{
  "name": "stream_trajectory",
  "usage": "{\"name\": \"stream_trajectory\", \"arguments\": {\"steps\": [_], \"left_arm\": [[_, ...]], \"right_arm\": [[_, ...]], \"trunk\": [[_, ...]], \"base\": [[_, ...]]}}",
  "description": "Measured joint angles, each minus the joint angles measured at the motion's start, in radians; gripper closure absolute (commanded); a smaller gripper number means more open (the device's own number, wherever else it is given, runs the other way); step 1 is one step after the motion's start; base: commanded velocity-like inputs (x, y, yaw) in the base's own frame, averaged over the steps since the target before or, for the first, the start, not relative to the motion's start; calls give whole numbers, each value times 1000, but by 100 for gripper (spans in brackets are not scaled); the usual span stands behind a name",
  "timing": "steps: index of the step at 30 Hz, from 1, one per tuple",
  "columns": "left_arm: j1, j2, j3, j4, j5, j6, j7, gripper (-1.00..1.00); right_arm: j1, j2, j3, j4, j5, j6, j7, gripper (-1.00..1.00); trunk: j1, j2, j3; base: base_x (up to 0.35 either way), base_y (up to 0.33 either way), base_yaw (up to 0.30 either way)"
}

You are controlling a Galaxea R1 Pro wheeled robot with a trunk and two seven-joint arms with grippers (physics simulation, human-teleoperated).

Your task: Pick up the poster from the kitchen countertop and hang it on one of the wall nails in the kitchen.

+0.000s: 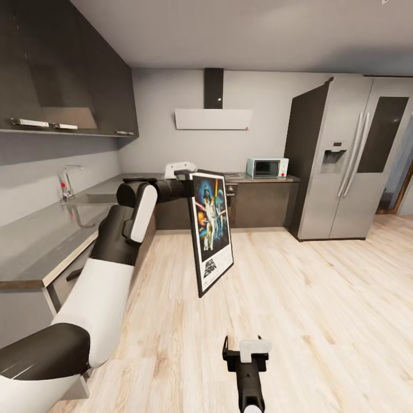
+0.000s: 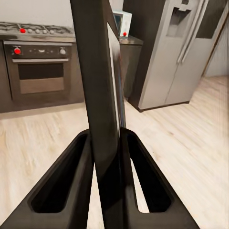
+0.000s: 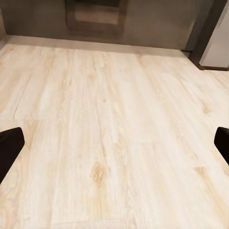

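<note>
Head view shows the left arm bent at the elbow and reaching forward over the wood floor, its left hand gripping the top corner of the poster. The poster hangs in the air, nearly upright and a little tilted, its printed face turned partly toward the head, well apart from the desk that runs along the wall under the dark upper cabinets. In the left wrist view the left hand is closed tight on the poster, seen edge-on: both fingers press against the frame, one on each side, with the oven and the fridge beyond. The right arm hangs low and near the body, its right hand pointing out over the floor. In the right wrist view the right hand is spread wide, its fingertips at opposite borders and bare floor planks between them, holding nothing.
</note>
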Motion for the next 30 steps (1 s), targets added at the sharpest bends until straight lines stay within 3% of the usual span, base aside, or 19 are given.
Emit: {"name": "stream_trajectory", "arguments": {"steps": [5,8,11,12,13,15,17,18,24,30], "left_arm": [[1,0,-39,0,31,-56,16,100],[1,0,-50,-1,62,-76,77,100],[2,0,-93,-1,132,-123,144,100],[2,0,-129,-1,182,-150,180,100],[2,0,-149,-1,204,-162,203,100],[2,0,-242,-1,353,-224,360,100],[2,0,-257,-1,397,-237,402,100],[2,0,-274,-1,458,-257,445,100],[2,0,-319,0,495,-269,473,100],[3,0,-330,4,501,-271,479,100]], "right_arm": [[0,3,52,-26,-2,30,-29,-100],[0,5,62,-45,-2,47,-34,-100],[0,6,68,-63,-3,54,-36,-100],[0,6,69,-69,-3,56,-36,-100],[0,6,69,-72,-3,57,-36,-100],[0,12,71,-80,-3,59,-38,-100],[0,15,71,-84,-3,59,-38,-100],[0,19,72,-103,-3,64,-38,-100],[0,22,73,-169,-3,134,-37,-100],[0,22,105,-233,-3,160,-65,-100]], "trunk": [[0,0,0],[0,0,0],[0,0,0],[0,0,0],[0,0,0],[0,0,0],[0,0,0],[0,0,0],[0,0,0],[0,0,0]], "base": [[0,0,0],[0,0,0],[0,0,0],[0,0,0],[0,0,0],[0,0,0],[0,0,0],[0,0,0],[0,0,0],[0,0,0]]}}
